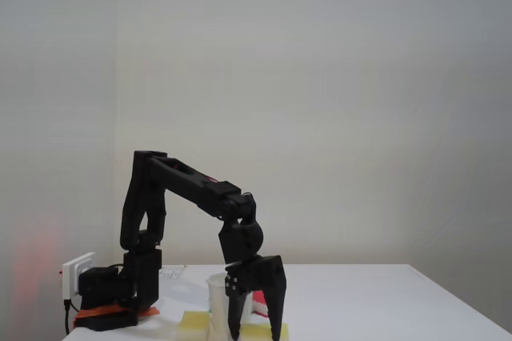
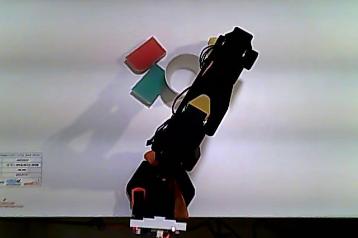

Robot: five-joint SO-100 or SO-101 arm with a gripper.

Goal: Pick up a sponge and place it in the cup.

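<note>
Fixed view: white table point(image 1: 384, 301), plain pale wall point(image 1: 320, 77), fingers point(image 1: 234, 309) spread apart.

Black arm point(image 2: 193, 120) runs from bottom centre diagonally to upper right of centre over white surface point(image 2: 291, 148). White cup point(image 2: 178, 65) at centre top, partly hidden by arm. Red sponge point(image 2: 145, 54) upper left of cup; teal sponge point(image 2: 149, 86) just below, touching cup. Small yellow patch point(image 2: 212, 41) peeks beside arm's tip.

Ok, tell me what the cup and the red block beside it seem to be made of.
The cup: probably paper, matte plain white, with a thin rim around the round opening. The red block: likely a sponge, soft foam with rounded corners and a dull, unreflective face; the overhead blur leaves its texture uncertain.
</note>
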